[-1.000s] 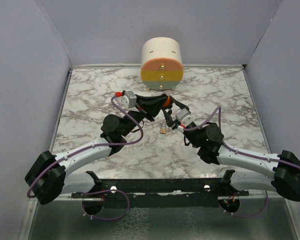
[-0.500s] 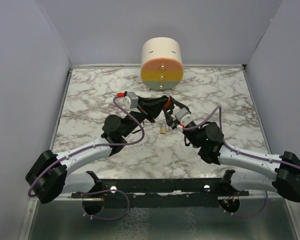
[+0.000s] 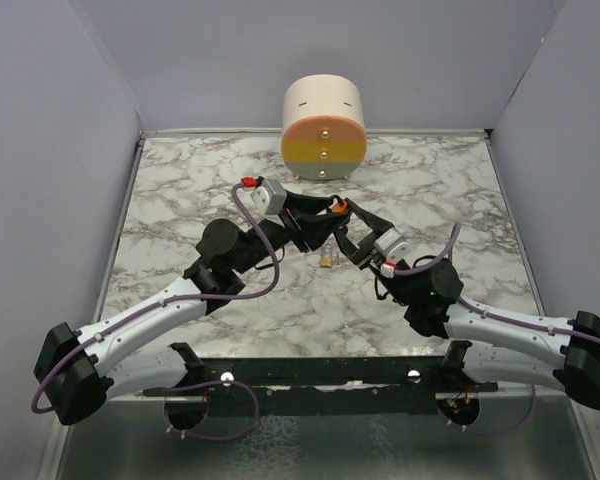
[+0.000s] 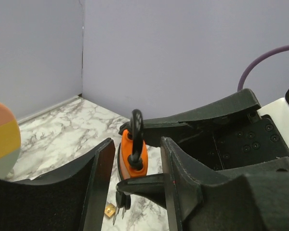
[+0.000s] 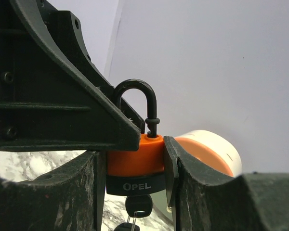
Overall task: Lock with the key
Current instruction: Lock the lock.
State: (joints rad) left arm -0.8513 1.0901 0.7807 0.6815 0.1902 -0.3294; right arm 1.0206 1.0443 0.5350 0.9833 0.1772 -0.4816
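Both arms stretch inward and meet above the middle of the marble tabletop (image 3: pixel 180 200), their wrists angled toward each other. The right fingers (image 5: pixel 176 187) are clamped on either side of the orange padlock (image 5: pixel 135 161), holding it in the air clear of the tabletop. The left fingers (image 4: pixel 98 187) stand apart just beside it, gripping nothing. The padlock is upright with its long axis vertical: the black shackle (image 5: pixel 137 91) is on top and the key (image 5: pixel 138 204) hangs from its underside.
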